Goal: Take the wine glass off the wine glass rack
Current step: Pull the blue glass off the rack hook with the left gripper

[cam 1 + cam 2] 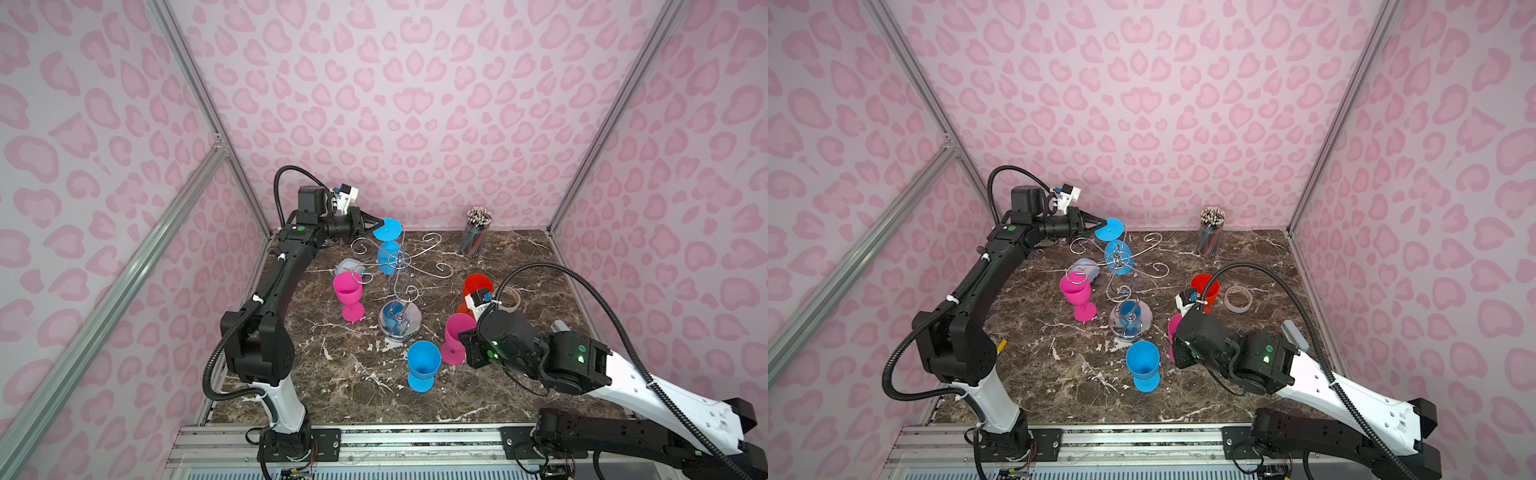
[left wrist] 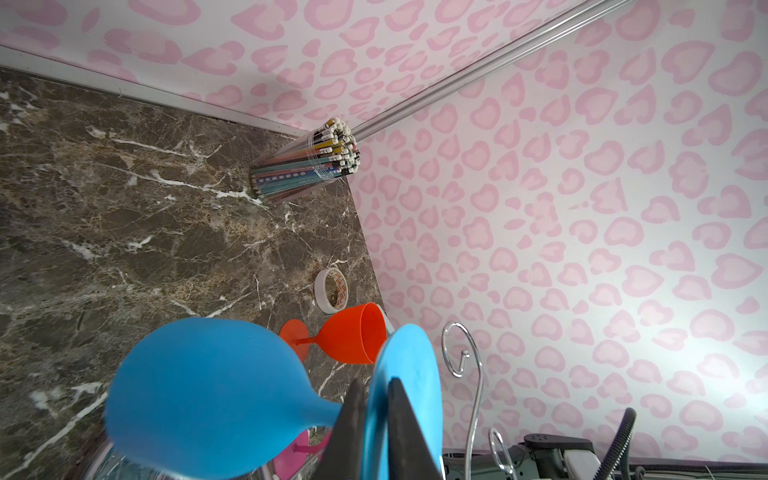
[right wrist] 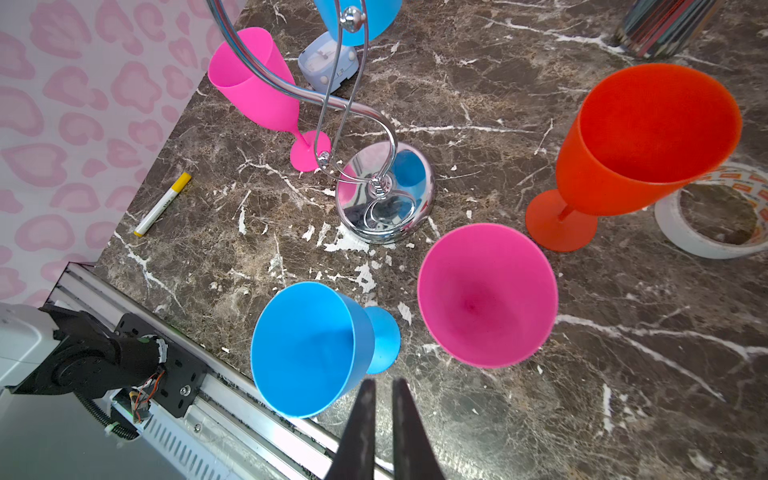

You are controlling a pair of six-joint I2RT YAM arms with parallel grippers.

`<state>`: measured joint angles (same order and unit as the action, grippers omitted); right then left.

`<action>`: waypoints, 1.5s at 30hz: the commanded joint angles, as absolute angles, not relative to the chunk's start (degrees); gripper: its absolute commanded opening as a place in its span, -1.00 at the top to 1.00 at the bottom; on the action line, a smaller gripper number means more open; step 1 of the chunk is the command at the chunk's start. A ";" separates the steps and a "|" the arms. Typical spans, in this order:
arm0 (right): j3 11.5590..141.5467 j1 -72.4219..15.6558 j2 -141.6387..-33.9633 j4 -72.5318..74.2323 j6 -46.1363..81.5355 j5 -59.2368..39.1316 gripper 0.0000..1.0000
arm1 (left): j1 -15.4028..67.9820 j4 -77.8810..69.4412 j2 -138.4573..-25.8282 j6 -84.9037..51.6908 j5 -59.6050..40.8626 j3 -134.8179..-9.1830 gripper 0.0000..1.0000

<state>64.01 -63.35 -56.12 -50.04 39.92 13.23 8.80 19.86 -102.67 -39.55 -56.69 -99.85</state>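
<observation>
Wine glass [image 1: 384,254] of blue plastic hangs bowl-down from the shiny chrome wire rack [image 1: 412,323], its round foot seemingly hooked over a far scroll arm. Left gripper [image 1: 377,224] pinches the foot's rim, likely to slide it outward along the wire. Right gripper [image 3: 383,384], nearly closed and empty, hovers beside an upright pink plastic glass [image 3: 486,295].

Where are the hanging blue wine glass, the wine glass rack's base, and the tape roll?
hanging blue wine glass [image 1: 390,229], in a top view, on its round foot.
wine glass rack [image 1: 411,327], in a top view, on its mirror-like base.
tape roll [image 3: 698,247], right wrist view, on its white outer wall.
</observation>
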 commanded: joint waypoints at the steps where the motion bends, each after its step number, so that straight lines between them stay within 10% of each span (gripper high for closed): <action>1: 63.56 -63.37 -55.88 -49.39 40.34 13.18 0.76 | 8.79 19.47 -101.95 -39.29 -57.44 -99.84 0.79; 45: 62.40 -63.45 -55.02 -49.13 42.10 13.01 0.80 | 8.96 10.66 -98.27 -47.35 -57.02 -99.49 0.92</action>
<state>62.72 -63.37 -55.00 -49.41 41.41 13.04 8.91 12.53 -98.04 -48.10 -57.47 -98.70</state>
